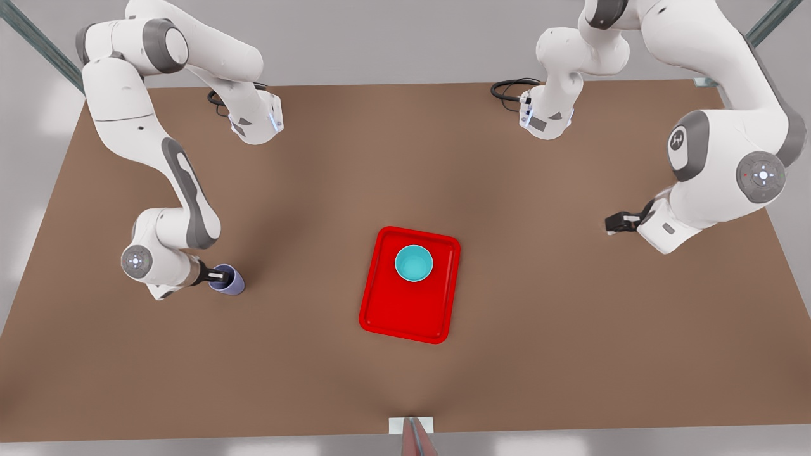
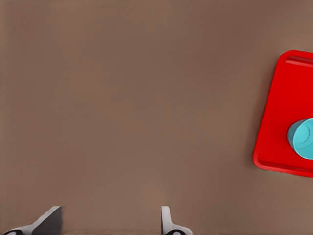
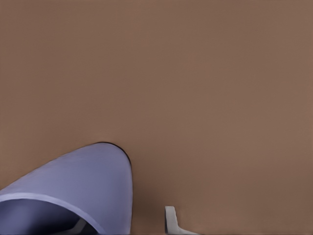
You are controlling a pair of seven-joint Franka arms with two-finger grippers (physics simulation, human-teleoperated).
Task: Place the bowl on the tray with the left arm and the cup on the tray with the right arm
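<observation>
Right hand point(image 1: 223, 277), at about 8 o'clock in the front view, straddles the rim of the lavender cup point(image 1: 229, 279): one finger lies inside the cup and the other point(image 3: 171, 223) outside its wall, and the pictures do not show whether the fingers press the wall. The cup rests on the brown counter point(image 1: 538, 329), well apart from the red tray point(image 1: 405, 310), which lies just below the centre of the front view. In the right wrist view the cup point(image 3: 83, 181) appears large and close, its pale wall point(image 3: 98, 171) rising from the counter point(image 3: 195, 73).

Left hand point(image 1: 618, 223), at about 3 o'clock in the front view, hangs over bare counter with its fingers spread apart and nothing between them. In the left wrist view both fingertips point(image 2: 166, 218) stand wide of each other above the counter point(image 2: 122, 98), with the tray point(image 2: 274, 137) and the teal bowl point(image 2: 303, 139) farther off.

The bowl point(image 1: 414, 263) sits upright inside the tray, in the tray's 12 o'clock half, near the far rim and apart from both hands. The remaining tray floor is bare red.
</observation>
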